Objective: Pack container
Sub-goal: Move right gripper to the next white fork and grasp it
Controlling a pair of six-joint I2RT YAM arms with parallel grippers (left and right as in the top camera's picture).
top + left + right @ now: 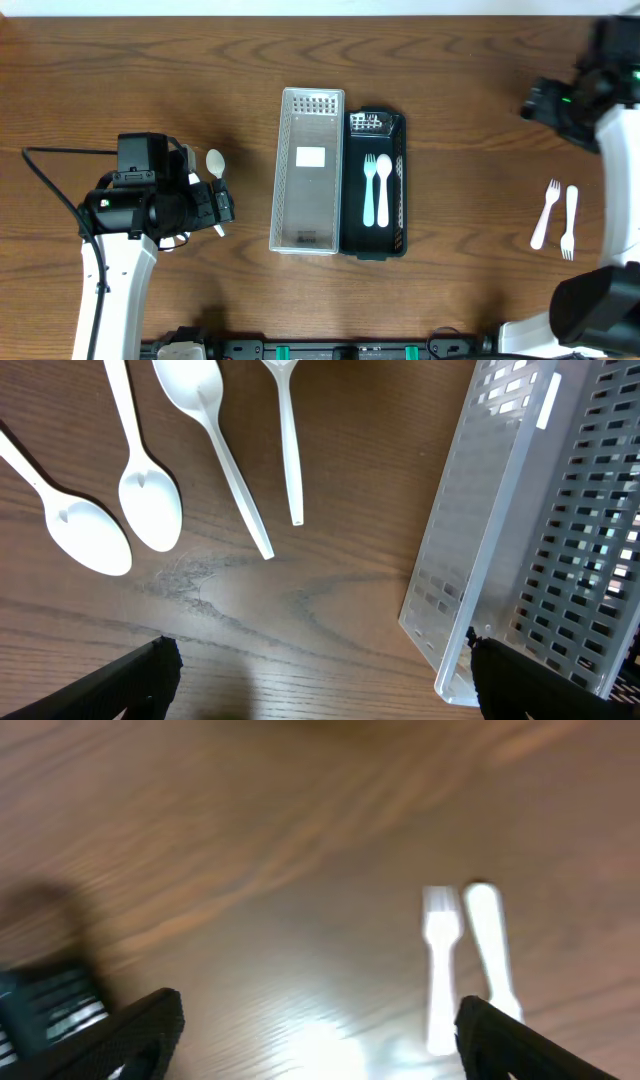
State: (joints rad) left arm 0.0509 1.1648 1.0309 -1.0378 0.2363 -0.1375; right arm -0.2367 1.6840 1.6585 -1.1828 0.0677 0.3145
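Left and right jaws gape empty; white slotted container [300, 215] touches black tray [375, 242] holding pale fork [368, 190], spoon [383, 188].

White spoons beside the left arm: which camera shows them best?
The left wrist view: the white spoons lie in plain sight, bowls and handles sharp. Overhead shows only one whole spoon bowl; the left arm hides much of the rest. The right wrist view shows none of them.
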